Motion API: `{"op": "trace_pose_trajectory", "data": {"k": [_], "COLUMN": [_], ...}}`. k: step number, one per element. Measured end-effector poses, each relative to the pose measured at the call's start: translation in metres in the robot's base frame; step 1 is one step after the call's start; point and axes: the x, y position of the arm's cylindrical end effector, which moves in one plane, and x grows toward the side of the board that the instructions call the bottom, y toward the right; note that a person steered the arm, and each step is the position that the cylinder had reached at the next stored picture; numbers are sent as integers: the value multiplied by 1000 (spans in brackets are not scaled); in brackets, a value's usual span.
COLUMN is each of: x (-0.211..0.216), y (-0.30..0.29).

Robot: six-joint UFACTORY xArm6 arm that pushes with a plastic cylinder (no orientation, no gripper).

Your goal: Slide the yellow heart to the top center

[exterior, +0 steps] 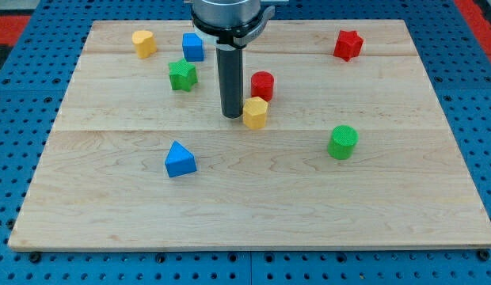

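The yellow heart (144, 43) lies near the board's top left corner. A blue cube (193, 47) is just to its right. My tip (232, 115) rests on the board near the middle, well to the right of and below the heart. The tip is right against the left side of a yellow hexagon (256, 112); I cannot tell if they touch. A red cylinder (263, 85) stands just above the hexagon. The rod hides part of the board behind it.
A green star (182, 75) lies below the blue cube. A blue triangle (179, 159) is at lower left, a green cylinder (342, 142) at right, a red star (348, 44) at top right. The wooden board (253, 214) sits on a blue perforated table.
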Motion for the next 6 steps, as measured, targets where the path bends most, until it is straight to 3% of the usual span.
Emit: {"op": "trace_pose_trajectory", "data": {"k": [2, 3, 6], "x": [-22, -25, -88], "y": [-96, -101, -113]}}
